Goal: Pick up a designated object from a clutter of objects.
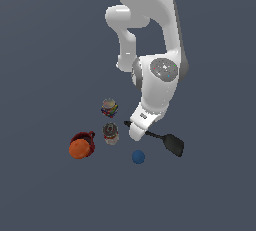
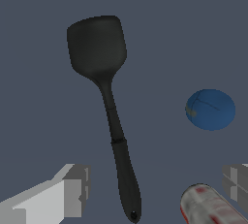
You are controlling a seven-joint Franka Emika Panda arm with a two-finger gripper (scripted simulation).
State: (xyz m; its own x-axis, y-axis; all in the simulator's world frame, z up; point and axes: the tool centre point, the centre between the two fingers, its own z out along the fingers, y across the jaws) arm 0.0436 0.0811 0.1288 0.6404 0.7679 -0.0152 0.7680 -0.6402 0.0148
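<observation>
The black spatula [image 1: 170, 142] lies flat on the grey floor, its broad blade toward the exterior view's right. In the wrist view the spatula [image 2: 116, 131] runs from the blade down to the handle's end. My gripper [image 1: 136, 133] hangs over the handle's end part. It is open and holds nothing. In the wrist view my gripper [image 2: 155, 189] shows one finger [image 2: 68, 194] on one side of the handle and the other finger [image 2: 237, 182] far off on the other side. Neither finger touches the handle.
A blue ball [image 1: 138, 157] [image 2: 210, 109] lies close to the handle. A grey-brown jar [image 1: 111, 133] [image 2: 208, 206] stands beside my gripper. A multicoloured can [image 1: 109, 108] stands behind the jar. A dark red mug [image 1: 86, 139] and an orange ball [image 1: 78, 150] touch each other at the exterior view's left.
</observation>
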